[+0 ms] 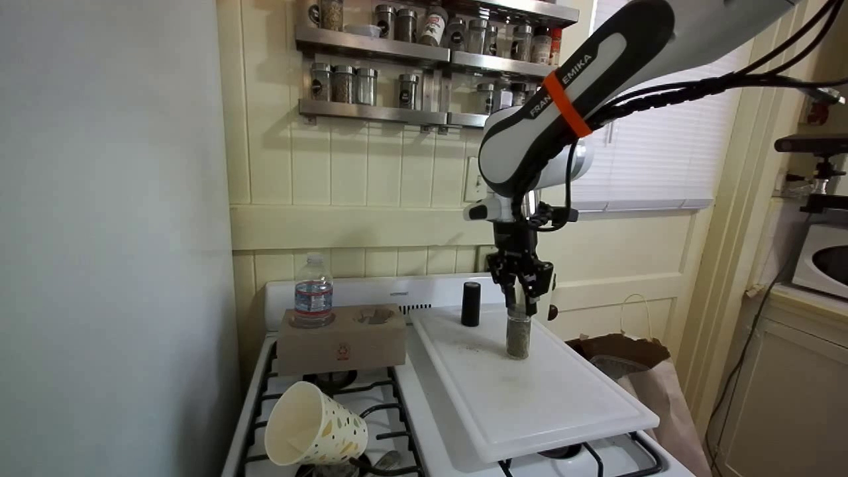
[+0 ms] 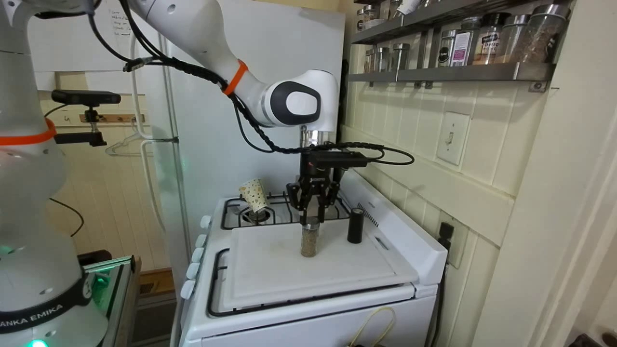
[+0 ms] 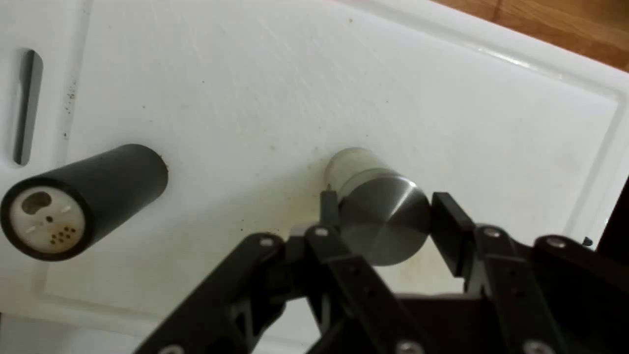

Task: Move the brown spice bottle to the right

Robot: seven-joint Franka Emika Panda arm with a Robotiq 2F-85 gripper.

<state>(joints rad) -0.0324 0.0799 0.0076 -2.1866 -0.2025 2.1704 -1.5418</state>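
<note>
Currently | claw [image 2: 312,220] closed snug on lid [image 3: 385,223] of brn spice btl [image 2: 309,245] | wrist cam only: blk btl's [image 3: 118,189] holed top [image 3: 47,220]

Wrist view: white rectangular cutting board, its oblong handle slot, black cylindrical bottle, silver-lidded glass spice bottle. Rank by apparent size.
Largest to smallest:
White cutting board
Black cylindrical bottle
Silver-lidded glass spice bottle
Oblong handle slot
Both bottles are foreshortened here, so true sizes may differ.
</note>
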